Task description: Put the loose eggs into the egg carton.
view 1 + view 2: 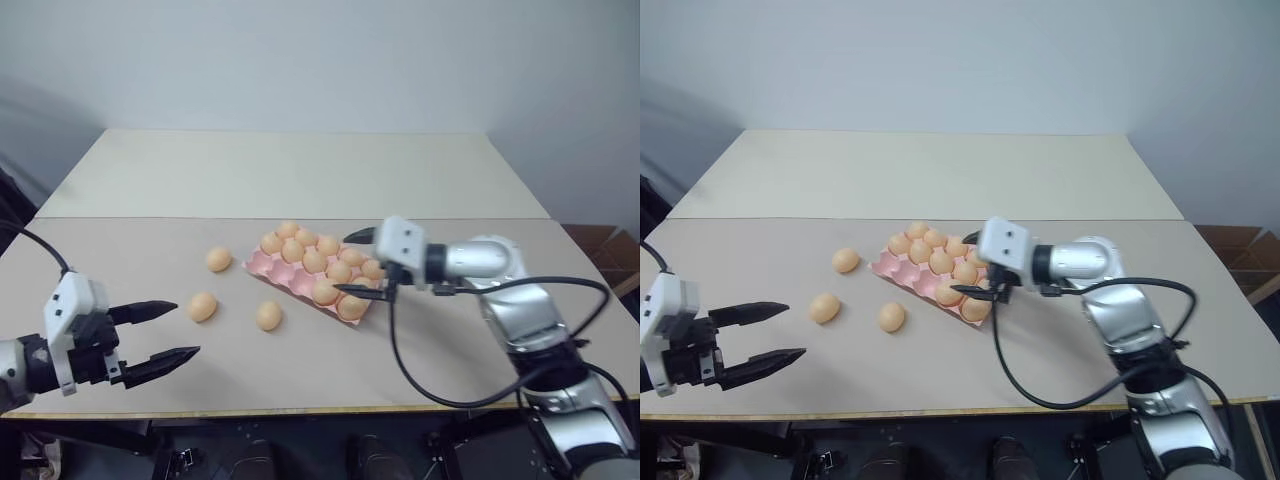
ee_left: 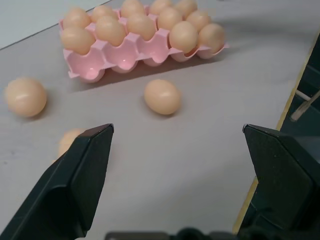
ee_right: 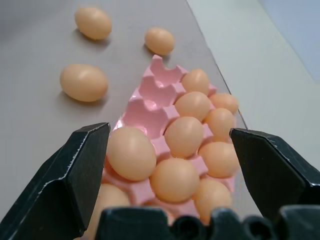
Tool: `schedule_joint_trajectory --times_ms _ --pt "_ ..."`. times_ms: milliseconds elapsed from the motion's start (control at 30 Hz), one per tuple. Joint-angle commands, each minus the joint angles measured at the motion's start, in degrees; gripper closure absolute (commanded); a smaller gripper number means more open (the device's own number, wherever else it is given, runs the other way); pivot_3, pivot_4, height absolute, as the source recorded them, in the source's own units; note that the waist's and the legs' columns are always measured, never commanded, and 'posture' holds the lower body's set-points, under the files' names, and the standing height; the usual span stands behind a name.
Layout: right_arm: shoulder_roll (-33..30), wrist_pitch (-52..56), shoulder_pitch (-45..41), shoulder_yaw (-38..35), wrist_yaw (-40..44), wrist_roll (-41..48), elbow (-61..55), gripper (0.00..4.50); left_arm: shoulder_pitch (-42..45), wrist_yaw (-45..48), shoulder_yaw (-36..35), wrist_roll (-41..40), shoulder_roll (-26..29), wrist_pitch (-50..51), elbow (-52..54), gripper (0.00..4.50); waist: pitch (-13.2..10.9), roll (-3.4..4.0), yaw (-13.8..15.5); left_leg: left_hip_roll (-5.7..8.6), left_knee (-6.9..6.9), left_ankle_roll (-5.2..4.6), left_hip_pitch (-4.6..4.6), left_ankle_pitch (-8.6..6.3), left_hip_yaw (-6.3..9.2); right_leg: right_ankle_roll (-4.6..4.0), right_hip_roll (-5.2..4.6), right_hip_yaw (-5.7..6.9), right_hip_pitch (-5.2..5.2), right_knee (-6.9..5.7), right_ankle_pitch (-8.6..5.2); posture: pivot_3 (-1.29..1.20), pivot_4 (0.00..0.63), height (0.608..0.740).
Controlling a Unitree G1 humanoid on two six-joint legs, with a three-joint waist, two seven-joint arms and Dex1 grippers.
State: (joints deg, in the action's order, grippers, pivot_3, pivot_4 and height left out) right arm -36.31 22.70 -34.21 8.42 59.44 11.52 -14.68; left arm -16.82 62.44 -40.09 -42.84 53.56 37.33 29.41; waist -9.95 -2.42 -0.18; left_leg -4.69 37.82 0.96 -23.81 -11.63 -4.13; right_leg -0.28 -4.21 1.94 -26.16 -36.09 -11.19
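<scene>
Right gripper (image 1: 362, 262) spread wide above the pink moulded egg carton (image 1: 268, 267), holding nothing.
Pale orange-tan eggs fill most carton cups; three loose eggs (image 1: 203, 306) lie on the beige surface (image 1: 300, 370) just beside it. Left gripper (image 1: 160, 333) hangs open, empty, well apart.

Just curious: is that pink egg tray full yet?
Not full. The egg carton has empty cups along one side, and three loose eggs lie on the table.

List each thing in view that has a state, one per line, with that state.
egg carton: flat on the table, mostly filled, three cups along the near-left edge empty
loose eggs: three, on the table left of the carton, none held
left gripper: open, empty, above the table
right gripper: open, empty, over the carton
</scene>
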Motion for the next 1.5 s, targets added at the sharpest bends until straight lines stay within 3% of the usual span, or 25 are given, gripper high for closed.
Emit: schedule_joint_trajectory --times_ms 33,200,333,967,1100,1300,1500 --pt "-3.7 1.19 4.11 -6.97 3.16 6.96 -5.25 0.04 -1.15 -0.36 -4.67 0.04 -1.13 -1.53 -0.22 0.0 0.0 0.0 0.1 0.0 0.0 0.0 0.02 0.0 0.0 0.0 0.0 0.0 0.0 0.0 0.0 0.0 0.15 0.74" --pt "-10.09 0.26 13.72 -15.77 8.66 14.24 -6.98 0.04 -3.32 1.01 -6.43 0.51 -1.59 -2.34 -1.29 0.0 0.0 0.0 0.29 -0.01 0.0 0.01 0.05 -0.01 -0.01 -0.01 -0.01 0.0 0.0 0.0 -0.01 0.0 0.15 0.74" --pt "-13.03 -0.85 18.03 -18.83 10.5 16.56 -7.47 0.04 -3.54 1.05 -6.32 0.71 -0.95 -2.24 -1.46 0.0 0.0 0.0 0.25 0.0 0.0 0.01 0.07 -0.01 -0.01 -0.01 -0.04 -0.01 0.01 0.03 -0.01 0.0 0.15 0.74" --pt "-13.28 -1.78 16.67 -17.14 10.87 18.24 -7.56 0.04 -0.97 -2.27 -3.41 -0.9 -0.81 -0.26 0.61 0.0 0.0 0.0 0.42 0.02 0.0 0.01 0.05 -0.01 -0.03 0.0 -0.06 -0.02 -0.01 0.06 -0.01 0.0 0.15 0.74" --pt "-12.99 -2.07 16.32 -16.58 10.88 18.36 -7.52 0.04 2.91 -6.74 3.05 -1.14 -1.02 1.94 2.91 0.0 0.0 0.0 0.85 0.03 0.0 0.01 0.04 -0.01 -0.03 0.0 -0.06 -0.03 0.01 0.07 -0.01 0.0 0.15 0.74" --pt "-12.33 -2.54 15.27 -15.32 10.41 18.34 -7.51 0.04 14.82 -18.19 20.91 3.56 -1.76 7.91 4.45 0.0 0.0 -0.01 1.08 0.06 0.0 0.0 0.06 0.0 0.0 0.02 -0.03 -0.08 0.08 0.04 0.0 0.0 0.15 0.74" --pt "-12.16 -2.55 14.97 -14.95 9.79 18.39 -8.05 0.04 22.97 -27.32 33.48 8.36 -8.7 10.56 3.18 0.0 0.0 -0.03 0.83 0.11 0.0 -0.01 0.05 0.0 -0.02 0.36 0.03 -0.26 0.08 0.04 0.21 0.0 0.15 0.74"
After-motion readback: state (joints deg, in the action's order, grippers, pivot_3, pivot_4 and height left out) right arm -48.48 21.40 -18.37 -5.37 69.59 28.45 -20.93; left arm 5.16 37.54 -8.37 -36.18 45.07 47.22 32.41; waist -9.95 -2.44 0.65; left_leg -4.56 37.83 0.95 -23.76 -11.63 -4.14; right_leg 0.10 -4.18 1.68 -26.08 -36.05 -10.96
